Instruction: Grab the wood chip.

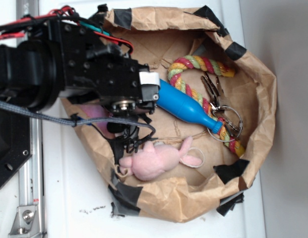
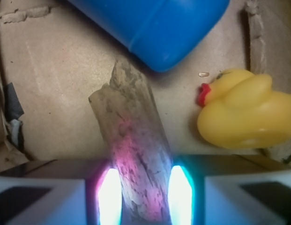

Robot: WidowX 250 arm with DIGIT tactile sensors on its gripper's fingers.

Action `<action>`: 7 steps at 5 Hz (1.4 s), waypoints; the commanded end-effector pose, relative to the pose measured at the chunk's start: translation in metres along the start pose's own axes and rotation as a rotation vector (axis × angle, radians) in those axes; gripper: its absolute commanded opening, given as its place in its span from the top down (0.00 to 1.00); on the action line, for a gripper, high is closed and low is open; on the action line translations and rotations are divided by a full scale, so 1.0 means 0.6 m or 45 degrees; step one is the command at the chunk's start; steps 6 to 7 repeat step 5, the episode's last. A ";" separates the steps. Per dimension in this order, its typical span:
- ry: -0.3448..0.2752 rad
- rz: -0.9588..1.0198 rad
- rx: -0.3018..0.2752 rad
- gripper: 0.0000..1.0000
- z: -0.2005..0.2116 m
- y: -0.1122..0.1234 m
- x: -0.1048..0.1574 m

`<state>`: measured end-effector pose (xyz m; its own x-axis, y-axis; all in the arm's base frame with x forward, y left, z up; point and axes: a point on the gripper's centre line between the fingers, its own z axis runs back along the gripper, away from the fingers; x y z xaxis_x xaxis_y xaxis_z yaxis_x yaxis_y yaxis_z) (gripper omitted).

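1. Down low, fingers (image 2: 139,197) straddle the wood chip (image 2: 131,140), glowing pads at either edge; whether they pinch it yet I cannot tell.
2. Step in hand: the grasp. Next, I judge, squeeze firmly, then lift.
3. Chip lies flat on the paper bag (image 1: 253,74) floor, just below the blue bottle (image 2: 154,28).
4. Bag also holds a yellow duck (image 2: 243,112), pink plush bunny (image 1: 158,161), rope toy (image 1: 193,64) and keys (image 1: 215,94).

Things inside a paper bag (image 1: 263,99) on the desk (image 1: 69,198)

In the wrist view the wood chip (image 2: 133,136) lies between the fingers (image 2: 110,197) of the tool (image 2: 139,197), the bottle (image 2: 154,26) just beyond its far end and the duck (image 2: 246,112) to its right; the plush (image 1: 156,161) lies near the bag's lower wall, the rope (image 1: 203,82) and keys (image 1: 218,99) at the bottle's right.
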<state>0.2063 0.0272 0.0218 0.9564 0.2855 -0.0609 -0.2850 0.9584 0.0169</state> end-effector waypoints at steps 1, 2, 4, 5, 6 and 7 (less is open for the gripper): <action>-0.123 -0.127 -0.096 1.00 0.141 0.036 -0.003; -0.143 -0.122 -0.091 1.00 0.225 0.037 -0.009; -0.114 -0.177 0.000 1.00 0.253 0.002 0.004; -0.095 -0.182 0.051 1.00 0.239 -0.004 0.019; -0.095 -0.182 0.051 1.00 0.239 -0.004 0.019; -0.095 -0.182 0.051 1.00 0.239 -0.004 0.019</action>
